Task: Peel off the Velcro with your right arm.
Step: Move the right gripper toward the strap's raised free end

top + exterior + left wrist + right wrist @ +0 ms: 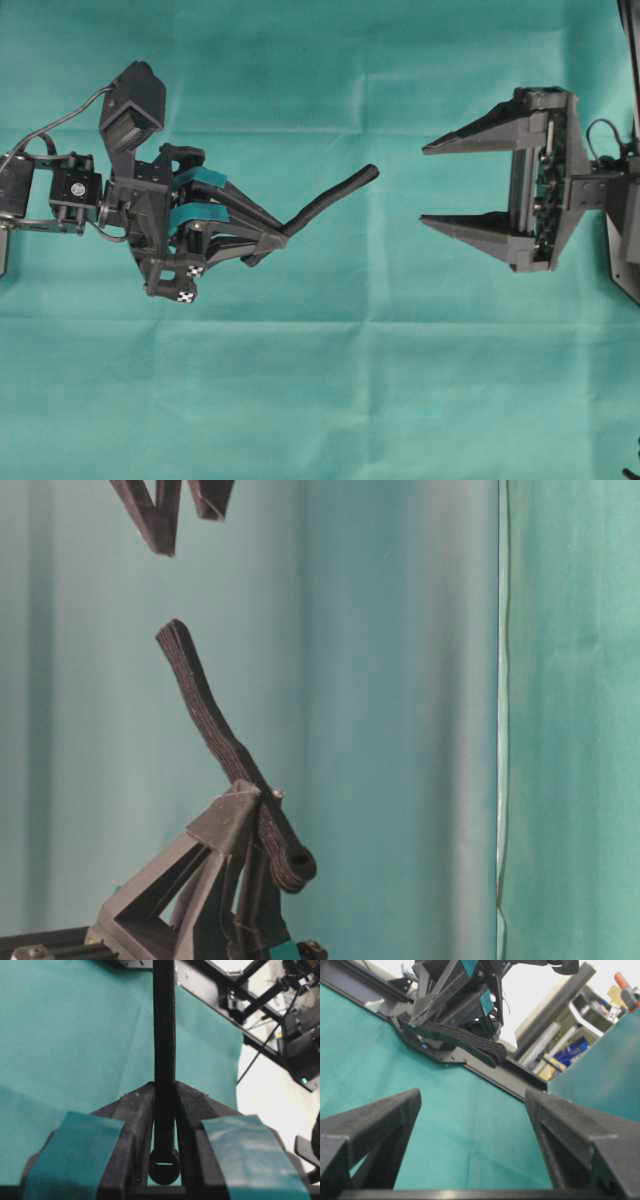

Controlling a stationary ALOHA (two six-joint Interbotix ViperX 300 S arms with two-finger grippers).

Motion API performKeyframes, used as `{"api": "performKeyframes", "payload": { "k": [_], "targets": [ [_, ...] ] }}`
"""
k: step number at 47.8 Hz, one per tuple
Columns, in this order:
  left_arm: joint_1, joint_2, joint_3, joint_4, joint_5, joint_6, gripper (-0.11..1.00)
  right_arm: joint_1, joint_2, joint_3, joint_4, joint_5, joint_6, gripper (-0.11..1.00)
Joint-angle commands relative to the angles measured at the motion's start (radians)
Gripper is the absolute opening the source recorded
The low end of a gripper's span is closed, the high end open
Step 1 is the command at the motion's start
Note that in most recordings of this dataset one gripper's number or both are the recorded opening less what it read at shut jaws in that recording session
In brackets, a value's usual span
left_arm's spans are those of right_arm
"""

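The Velcro (pixel 330 198) is a narrow black strap held above the green cloth. My left gripper (pixel 283 233), with teal-striped fingers, is shut on the strap near its rounded end (pixel 164 1167). From there the Velcro (pixel 164 1035) runs straight out past the fingertips, and its free end (pixel 368 174) points at the right arm. The Velcro (pixel 212 725) rises in a slight curve in the table-level view. My right gripper (pixel 422 184) stands wide open a short way right of the free end, nothing between its plain dark fingers (pixel 375 1120). The Velcro (pixel 465 1037) lies ahead of it, apart.
Green cloth (pixel 320 380) covers the table, with a black frame rail (pixel 510 1077) along its far edge. Clutter and shelves (pixel 570 1050) stand beyond that rail. A green backdrop (pixel 570 720) hangs behind.
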Motion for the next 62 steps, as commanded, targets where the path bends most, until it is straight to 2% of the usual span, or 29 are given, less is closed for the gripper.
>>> {"api": "performKeyframes", "payload": {
  "k": [1, 26, 62],
  "targets": [
    [0.005, -0.018, -0.009, -0.002, -0.012, 0.000, 0.10, -0.002, 0.017, -0.032, -0.002, -0.021, -0.002, 0.67],
    [0.008, -0.018, -0.002, -0.002, -0.014, -0.002, 0.10, 0.012, 0.123, -0.092, -0.008, -0.051, -0.006, 0.67],
    [0.014, -0.018, 0.000, -0.002, -0.017, -0.002, 0.10, 0.014, 0.158, -0.103, -0.015, -0.081, -0.006, 0.67]
  ]
}}
